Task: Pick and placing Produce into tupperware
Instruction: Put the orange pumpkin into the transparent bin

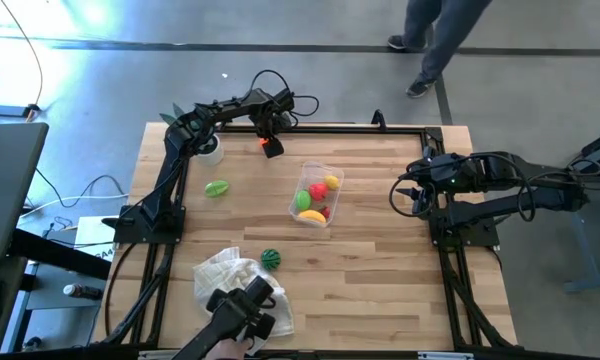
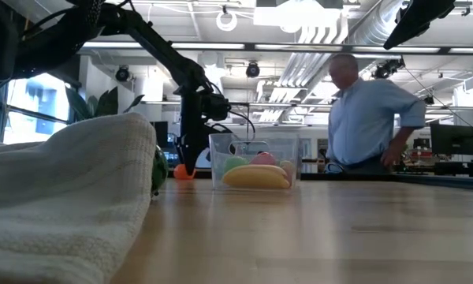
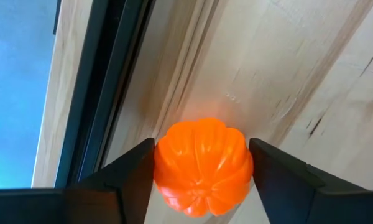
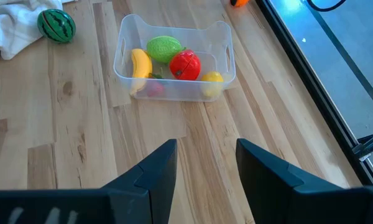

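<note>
- High view: the left claw point(image 1: 270, 140) hangs over the orange ball point(image 1: 271, 148) at the far edge of the table point(image 1: 380, 290), close to the black frame rail. The tub point(image 1: 335, 177) lies nearer the table's middle, to the robot's right of the ball and a little closer to the front, so the carry would run that way. The right claw point(image 1: 405, 196) waits at the right side of the table, nothing between its fingers. A light green fruit point(image 1: 216, 188) and a striped melon point(image 1: 270, 258) lie loose on the wood, the melon just beside the white cloth point(image 1: 230, 275).
- Low view: the left arm comes down beside the tub point(image 2: 221, 154), and the ball point(image 2: 183, 172) rests on the table at its tip. A banana point(image 2: 256, 176) lies along the tub's front wall. A person point(image 2: 366, 118) stands behind the table.
- Left wrist view: the ball point(image 3: 202, 163) sits squarely between the two fingers point(image 3: 121, 177), which stand apart on either side; they look close to its skin, but I cannot tell whether they touch. The ball appears to be resting on the wood, not lifted.
- Right wrist view: the right claw point(image 4: 205, 168) has its fingers apart and empty, pointed at the tub point(image 4: 221, 31). Inside lie the banana point(image 4: 140, 65), a green piece point(image 4: 165, 48), a red piece point(image 4: 184, 65) and a small yellow piece point(image 4: 212, 79). The left arm is plainly the nearer one to the ball point(image 4: 239, 2).
</note>
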Motion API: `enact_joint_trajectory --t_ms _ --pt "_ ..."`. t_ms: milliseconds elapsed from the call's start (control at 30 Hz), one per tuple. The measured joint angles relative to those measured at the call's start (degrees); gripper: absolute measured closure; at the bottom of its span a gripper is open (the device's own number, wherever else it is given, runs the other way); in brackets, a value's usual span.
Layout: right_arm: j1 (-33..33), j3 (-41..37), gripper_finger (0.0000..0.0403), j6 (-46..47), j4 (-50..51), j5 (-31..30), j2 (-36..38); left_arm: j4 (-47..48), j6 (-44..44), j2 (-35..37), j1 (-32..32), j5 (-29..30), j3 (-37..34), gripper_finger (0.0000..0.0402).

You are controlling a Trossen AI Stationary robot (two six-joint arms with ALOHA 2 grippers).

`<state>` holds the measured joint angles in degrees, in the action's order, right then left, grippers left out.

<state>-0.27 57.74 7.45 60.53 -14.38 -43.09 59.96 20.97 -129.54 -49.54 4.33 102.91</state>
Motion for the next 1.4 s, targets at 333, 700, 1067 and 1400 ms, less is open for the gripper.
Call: enact_joint_trajectory --t_ms 333,700,1067,1400 --pt "0.0 0.0 0.0246 0.0 0.0 0.0 0.0 0.1 0.1 0.0 0.0 0.6 0.0 0.0161" --pt "0.0 0.0 0.0246 0.0 0.0 0.0 0.0 1.5 1.2 0.1 0.1 -2.3 0.0 0.0169" --pt "0.0 0.0 0.0246 0.0 0.0 0.0 0.0 4.8 3.5 0.2 0.2 -5.6 0.0 0.0192" --pt "0.0 0.0 0.0246 0.0 0.0 0.0 0.0 5.1 9.5 5.6 2.5 -13.1 3.0 0.0178"
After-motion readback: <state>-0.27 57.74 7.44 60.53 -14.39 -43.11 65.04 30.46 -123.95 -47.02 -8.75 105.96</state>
